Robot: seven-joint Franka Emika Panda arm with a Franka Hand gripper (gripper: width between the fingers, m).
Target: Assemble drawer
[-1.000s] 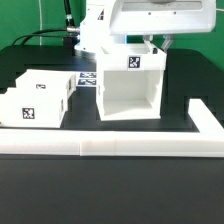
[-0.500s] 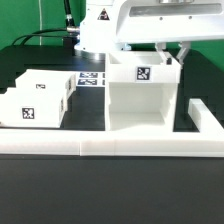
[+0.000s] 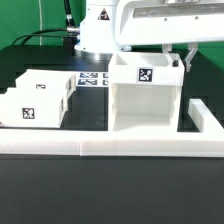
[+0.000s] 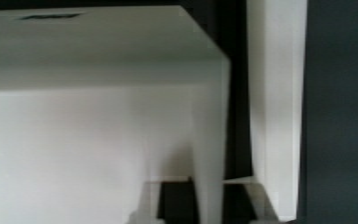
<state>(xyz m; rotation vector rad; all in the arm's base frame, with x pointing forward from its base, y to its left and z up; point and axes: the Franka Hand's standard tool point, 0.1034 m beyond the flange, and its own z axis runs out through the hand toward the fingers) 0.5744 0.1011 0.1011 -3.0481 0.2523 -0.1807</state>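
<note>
The drawer's large hollow white shell (image 3: 145,100) stands upright with its open top up, just behind the front rail, right of centre in the exterior view. A tag shows on its front upper wall. My gripper (image 3: 180,62) comes down over the shell's upper right wall and is shut on it. In the wrist view the thin wall (image 4: 105,100) runs down between my dark fingers, and my gripper (image 4: 210,200) is closed on it. Two smaller flat white boxes (image 3: 50,88) (image 3: 28,108) with tags lie at the exterior view's left.
The long low white border rail (image 3: 100,148) runs along the front and turns back at the exterior view's right (image 3: 207,117), close to the shell. The marker board (image 3: 92,77) lies flat behind, between the boxes and the shell. The robot base stands at the back.
The shell, held in my gripper, has moved toward the exterior view's right and nearer the front rail. The two small boxes have not moved.
</note>
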